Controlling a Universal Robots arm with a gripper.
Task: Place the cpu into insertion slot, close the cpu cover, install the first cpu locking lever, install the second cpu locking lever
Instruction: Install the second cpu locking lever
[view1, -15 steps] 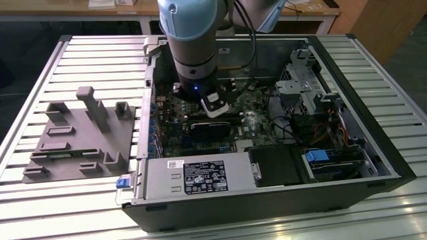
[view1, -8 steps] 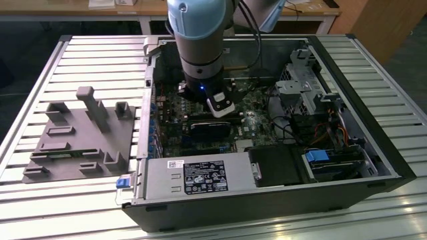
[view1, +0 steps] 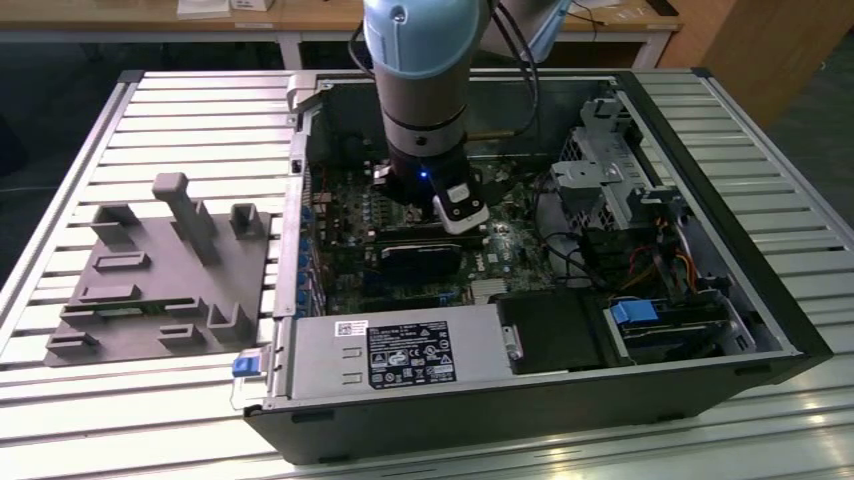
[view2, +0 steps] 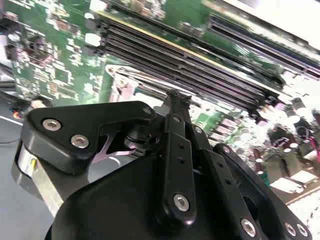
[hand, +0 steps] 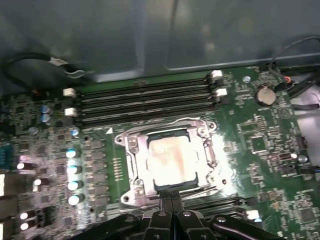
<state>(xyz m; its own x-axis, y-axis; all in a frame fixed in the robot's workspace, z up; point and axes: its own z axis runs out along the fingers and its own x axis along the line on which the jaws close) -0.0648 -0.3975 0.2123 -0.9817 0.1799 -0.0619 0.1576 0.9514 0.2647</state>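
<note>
In the first wrist view the cpu (hand: 172, 162) is seen seated under the cpu cover (hand: 167, 160), directly ahead of the closed, empty claw (hand: 171, 200).

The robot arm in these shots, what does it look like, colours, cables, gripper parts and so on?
In the exterior view the arm is a thick cylinder, pale blue above and silver-grey below, with dark cables running beside it and a small blue light near a white wrist piece. In the second wrist view the gripper is matte black, built of linked bars fastened with silver screws.
</note>
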